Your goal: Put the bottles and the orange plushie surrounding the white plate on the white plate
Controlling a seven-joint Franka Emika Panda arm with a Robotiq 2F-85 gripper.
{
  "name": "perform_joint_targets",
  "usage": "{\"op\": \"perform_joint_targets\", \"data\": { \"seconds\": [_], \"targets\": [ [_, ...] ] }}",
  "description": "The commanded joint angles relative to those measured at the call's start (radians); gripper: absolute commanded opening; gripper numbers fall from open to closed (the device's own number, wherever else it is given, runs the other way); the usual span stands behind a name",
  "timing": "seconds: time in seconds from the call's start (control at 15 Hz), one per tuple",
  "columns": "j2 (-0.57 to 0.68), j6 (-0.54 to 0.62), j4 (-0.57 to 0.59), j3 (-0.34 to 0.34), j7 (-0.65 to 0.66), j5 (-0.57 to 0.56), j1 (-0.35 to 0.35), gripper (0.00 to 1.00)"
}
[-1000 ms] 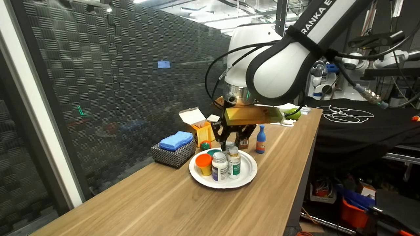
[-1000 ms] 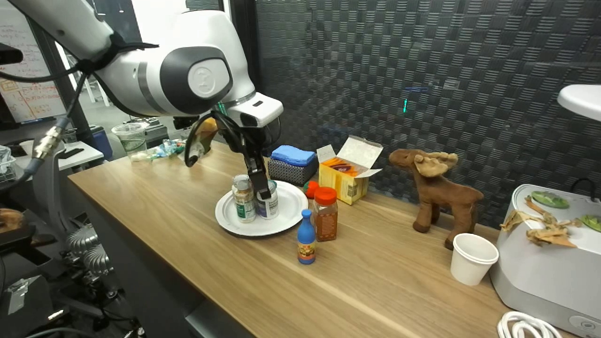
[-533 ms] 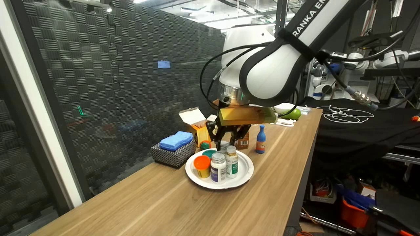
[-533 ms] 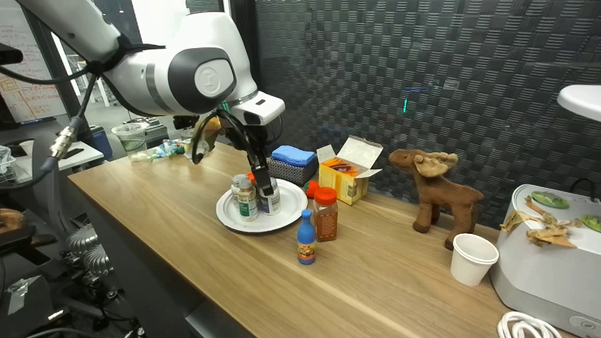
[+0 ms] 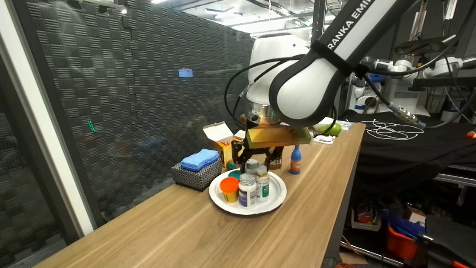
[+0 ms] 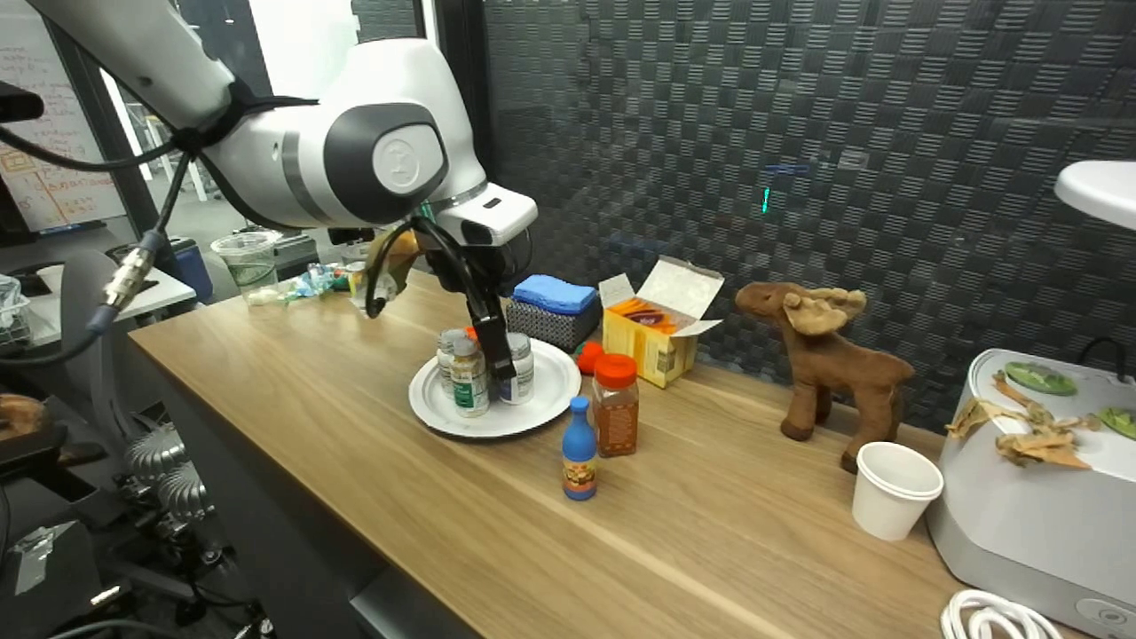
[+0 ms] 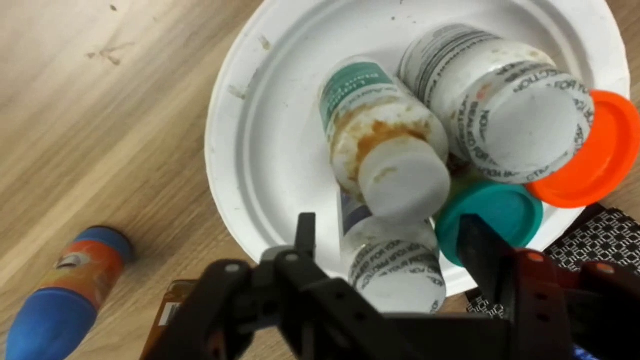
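Wrist view: your gripper (image 7: 389,223), spread wider than a moment ago, straddles a white bottle (image 7: 394,265), holding nothing. That bottle seems placed on the plate (image 7: 280,140); blue bottle (image 6: 579,451), brown bottle (image 6: 616,415) and likely plushie (image 6: 589,358) stand outside.

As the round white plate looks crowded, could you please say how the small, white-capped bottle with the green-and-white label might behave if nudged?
The green-labelled bottle could tip if nudged high, standing taller than wide. Its rounded sides suggest it may roll once down. Brownish smears near its top might make it slippery or tacky.
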Motion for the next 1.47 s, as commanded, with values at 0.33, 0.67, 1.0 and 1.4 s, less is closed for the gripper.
{"op": "perform_joint_targets", "data": {
  "seconds": [0.33,0.67,1.0,1.4],
  "targets": [
    [-0.061,-0.026,0.045,-0.13,0.179,-0.134,0.051,1.0],
    [-0.052,-0.054,0.114,-0.147,0.196,-0.156,0.006,1.0],
    [-0.004,-0.103,0.162,-0.152,0.189,-0.142,-0.033,1.0],
    [0.035,-0.151,0.189,-0.15,0.172,-0.119,-0.056,1.0]
  ]
}}
